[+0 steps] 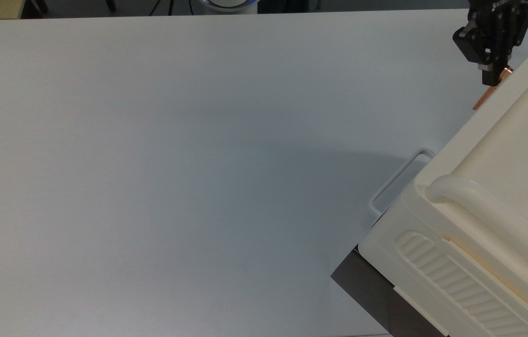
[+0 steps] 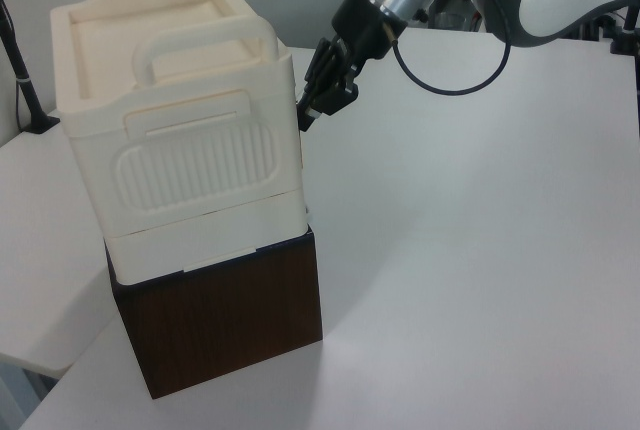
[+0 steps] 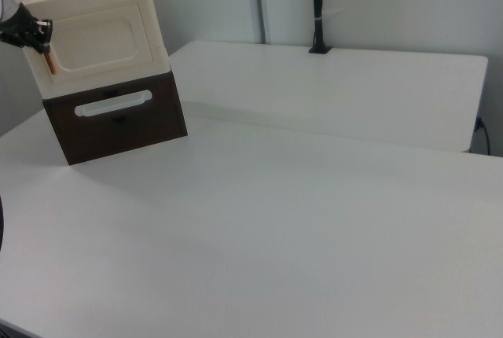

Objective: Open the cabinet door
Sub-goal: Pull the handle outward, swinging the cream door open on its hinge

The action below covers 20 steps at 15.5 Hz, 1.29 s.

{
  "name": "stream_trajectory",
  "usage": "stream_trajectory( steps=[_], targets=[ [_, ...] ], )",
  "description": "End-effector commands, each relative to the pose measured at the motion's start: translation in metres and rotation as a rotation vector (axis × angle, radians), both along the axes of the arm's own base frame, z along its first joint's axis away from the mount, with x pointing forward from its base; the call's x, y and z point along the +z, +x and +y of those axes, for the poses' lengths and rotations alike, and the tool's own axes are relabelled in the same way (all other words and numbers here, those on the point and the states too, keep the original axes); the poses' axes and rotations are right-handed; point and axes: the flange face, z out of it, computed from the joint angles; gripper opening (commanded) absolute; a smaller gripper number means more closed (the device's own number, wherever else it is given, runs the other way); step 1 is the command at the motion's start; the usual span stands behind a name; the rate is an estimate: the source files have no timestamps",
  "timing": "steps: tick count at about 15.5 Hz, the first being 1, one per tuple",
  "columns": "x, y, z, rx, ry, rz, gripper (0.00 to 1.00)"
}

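I am watching the end effector (image 1: 493, 77) hanging at the upper end of the copper handle (image 1: 484, 99), at the far right corner of the bench (image 1: 198, 164) in the top view. The cabinet (image 2: 180, 150) is sitting on a dark brown base with a drawer (image 3: 118, 122), at the bench's left edge in the right view.

The cabinet door (image 3: 100, 38) is facing the open bench, lying flush and shut as far as I can judge. Its handle is running top to bottom along the right view's left edge of the door.

End effector state: the fingers are looking narrow and appear to be pinching the handle's top end, but contact is partly hidden by the black finger body, so I am treating the grip as probable, not confirmed.

Key relation: the handle's long axis is standing vertical, and the end effector is meeting it from the open-bench side. The hinge is presumably lying on the opposite edge, so I judge the pull needs to arc outward over the bench, away from the door face.

Leaving the white wire-loop handle (image 1: 397, 182) on the drawer alone.
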Motion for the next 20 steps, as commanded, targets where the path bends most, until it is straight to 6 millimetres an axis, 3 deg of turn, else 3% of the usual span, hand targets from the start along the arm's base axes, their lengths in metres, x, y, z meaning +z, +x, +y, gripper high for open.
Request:
stream_trajectory(
  steps=[1, 4, 5, 6, 7, 8, 10, 17, 20],
  targets=[
    [0.016, -0.018, -0.029, -0.022, -0.042, 0.092, 0.05],
    [0.027, -0.025, -0.053, -0.028, -0.091, 0.166, 0.07],
    [0.028, -0.030, -0.059, -0.014, -0.118, 0.197, 0.12],
    [0.030, -0.034, -0.067, -0.013, -0.141, 0.236, 0.32],
    [0.032, -0.036, -0.080, -0.029, -0.159, 0.279, 0.59],
    [0.032, -0.037, -0.096, -0.045, -0.181, 0.324, 1.00],
    [0.026, -0.036, -0.124, -0.084, -0.226, 0.421, 1.00],
    [0.047, -0.034, -0.274, -0.418, -0.232, 0.615, 1.00],
    [0.045, -0.030, -0.314, -0.523, -0.272, 0.632, 1.00]
  ],
)
